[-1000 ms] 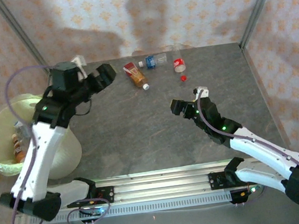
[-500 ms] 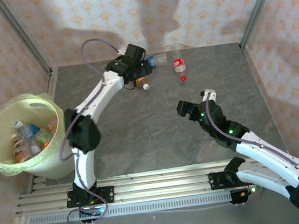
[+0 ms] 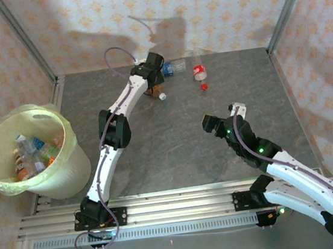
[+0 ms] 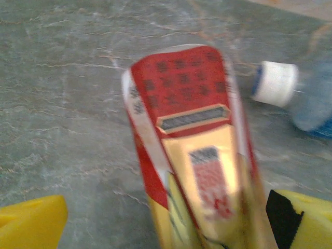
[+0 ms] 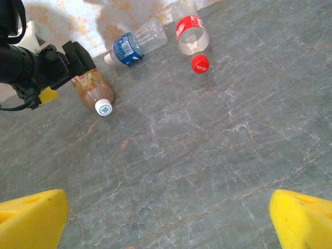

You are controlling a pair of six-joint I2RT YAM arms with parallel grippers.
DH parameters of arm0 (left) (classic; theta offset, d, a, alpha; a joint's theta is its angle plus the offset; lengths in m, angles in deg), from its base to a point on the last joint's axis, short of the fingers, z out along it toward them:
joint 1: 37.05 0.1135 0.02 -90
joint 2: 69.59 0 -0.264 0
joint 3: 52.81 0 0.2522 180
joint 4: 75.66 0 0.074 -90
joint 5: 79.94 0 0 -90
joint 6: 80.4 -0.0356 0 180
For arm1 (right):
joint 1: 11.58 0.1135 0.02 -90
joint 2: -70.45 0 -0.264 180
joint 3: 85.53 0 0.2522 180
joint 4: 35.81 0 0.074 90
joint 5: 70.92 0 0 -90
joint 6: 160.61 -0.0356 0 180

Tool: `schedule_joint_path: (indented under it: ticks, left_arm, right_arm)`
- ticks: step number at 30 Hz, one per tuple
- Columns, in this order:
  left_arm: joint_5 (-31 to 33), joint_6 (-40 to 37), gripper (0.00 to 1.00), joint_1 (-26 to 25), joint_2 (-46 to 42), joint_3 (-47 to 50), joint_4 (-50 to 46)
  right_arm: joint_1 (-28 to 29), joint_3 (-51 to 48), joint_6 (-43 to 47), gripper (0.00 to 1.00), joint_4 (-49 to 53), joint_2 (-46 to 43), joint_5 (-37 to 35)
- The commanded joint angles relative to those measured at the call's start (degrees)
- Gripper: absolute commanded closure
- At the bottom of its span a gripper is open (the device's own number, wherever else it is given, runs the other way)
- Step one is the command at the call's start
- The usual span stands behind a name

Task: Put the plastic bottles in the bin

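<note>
Left gripper [image 4: 166, 223], jaws wide open, straddles a red-labelled bottle [image 4: 187, 135] on the table's [image 3: 156, 138] far side; right gripper [image 3: 222, 116] hangs open, nearer right.

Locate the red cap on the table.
In the top view the red cap lies far back on the table, just nearer than the red-labelled bottle, right of the blue-labelled bottle.

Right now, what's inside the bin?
A heap of bottles lies at the bottom of the bin, with orange, blue and green showing. A yellow-green bag lines it. Whatever sits under the heap is covered, so no exact count.
</note>
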Motion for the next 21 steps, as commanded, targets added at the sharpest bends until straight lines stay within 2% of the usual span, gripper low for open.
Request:
schedule_joint_path:
  ticks: [1, 7, 9, 14, 21]
  left_arm:
    - [-1.65, 1.56, 0.0, 1.11, 1.57, -2.44, 2.29]
    - [-10.29, 0.54, 0.0, 2.37, 7.41, -6.62, 6.33]
    - [-10.83, 0.46, 0.01, 2.4, 8.48, -6.95, 7.59]
    - [-7.87, 2.91, 0.13, 2.89, 9.3, -6.72, 5.72]
    - [-9.91, 1.85, 0.29, 3.01, 4.84, -2.03, 6.06]
  right_arm:
    - [-0.34, 1.02, 1.4, 0.01, 2.92, -0.72, -2.07]
    - [-0.34, 0.51, 1.0, 0.01, 3.55, -1.21, -2.56]
    - [-0.34, 0.63, 0.86, 0.01, 3.98, -1.21, -2.6]
    - [-0.34, 0.67, 0.51, 0.01, 4.85, -1.67, -2.76]
    - [-0.34, 0.14, 0.08, 0.01, 4.68, -2.22, -2.91]
